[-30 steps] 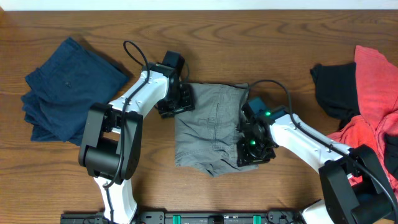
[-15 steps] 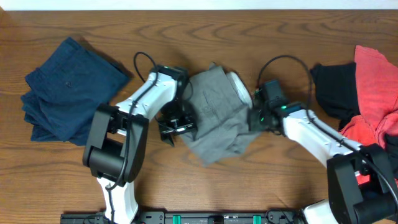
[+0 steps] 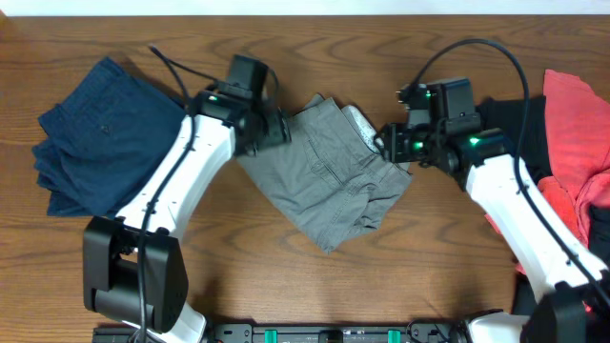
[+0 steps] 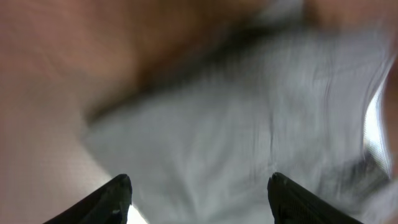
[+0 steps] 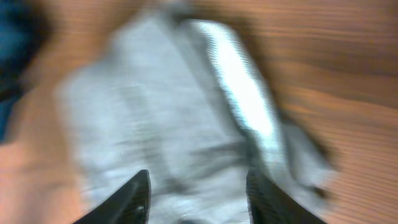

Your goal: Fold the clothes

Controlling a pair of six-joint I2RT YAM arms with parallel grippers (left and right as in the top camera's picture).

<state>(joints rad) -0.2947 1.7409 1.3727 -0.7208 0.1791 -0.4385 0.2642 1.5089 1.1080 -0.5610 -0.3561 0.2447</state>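
The grey shorts (image 3: 319,181) now lie spread flat and slantwise on the table (image 3: 315,286), between the two claws. Half a second earlier they were bunched up between them, and a second ago they lay square.

The left claw (image 3: 274,130) sits at the shorts' upper-left edge, having swung up from its lower spot beside the cloth. In its wrist view the fingers (image 4: 118,190) stand wide apart with nothing between them. The grey cloth lies just beyond the tips, blurred.

The right claw (image 3: 388,145) is just beside the pale waistband lining at the shorts' upper-right corner, and it too has drawn upward. Its fingers (image 5: 138,190) are also parted and hold nothing, with the shorts blurred beyond them.

The navy shorts (image 3: 105,133) lie well off to the outer side of the left claw, unmoved. The black piece (image 3: 529,119) and the red piece (image 3: 572,114) lie behind the right claw, whose arm now crosses the black one.
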